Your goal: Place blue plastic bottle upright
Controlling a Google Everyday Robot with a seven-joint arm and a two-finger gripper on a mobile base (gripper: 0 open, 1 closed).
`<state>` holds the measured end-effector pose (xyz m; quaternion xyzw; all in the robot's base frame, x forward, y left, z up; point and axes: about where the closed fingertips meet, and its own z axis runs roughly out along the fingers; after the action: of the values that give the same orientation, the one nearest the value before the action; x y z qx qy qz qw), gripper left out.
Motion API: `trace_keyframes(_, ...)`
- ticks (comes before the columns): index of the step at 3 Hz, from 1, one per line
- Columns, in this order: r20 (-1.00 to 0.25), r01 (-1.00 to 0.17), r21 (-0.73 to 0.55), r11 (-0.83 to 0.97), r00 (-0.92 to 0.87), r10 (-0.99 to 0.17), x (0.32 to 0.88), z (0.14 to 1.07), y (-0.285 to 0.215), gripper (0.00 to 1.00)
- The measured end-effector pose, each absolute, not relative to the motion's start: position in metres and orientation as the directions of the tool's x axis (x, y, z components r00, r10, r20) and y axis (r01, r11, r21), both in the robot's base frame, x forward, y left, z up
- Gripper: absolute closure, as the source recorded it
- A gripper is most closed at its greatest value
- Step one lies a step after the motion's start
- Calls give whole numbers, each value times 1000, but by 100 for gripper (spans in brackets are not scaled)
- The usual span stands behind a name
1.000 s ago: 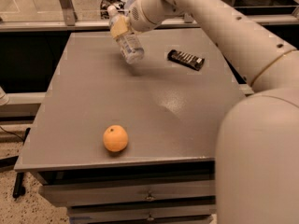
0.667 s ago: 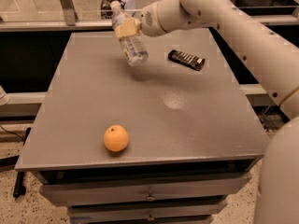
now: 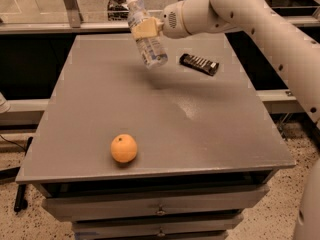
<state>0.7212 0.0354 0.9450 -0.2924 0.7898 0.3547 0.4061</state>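
warm light, sheen on the table (image 3: 215,134); over its far side, gripper (image 3: 145,29) holding blue plastic bottle (image 3: 151,52) casts faint shadow.

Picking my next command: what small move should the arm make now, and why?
Probably rotate the wrist until the blue plastic bottle stands vertical before lowering. The gripper grips its upper half over the table's far side, and it leans, cap up and away, base seemingly off the surface; released now, it would likely topple.

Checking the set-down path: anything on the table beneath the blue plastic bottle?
Nothing visible: the gripper holds the blue plastic bottle tilted over bare table; dark packet lies beside it, orange near the front.
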Motion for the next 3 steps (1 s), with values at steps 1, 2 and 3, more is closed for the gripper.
trace_keyframes(1,-880,-790,345,508,-460,-119,719,950,41,100)
trace_keyframes(2,-924,-845,348,406,-383,-6,702,962,34,100)
trace_keyframes(3,-945,-872,315,375,-323,42,678,964,12,100)
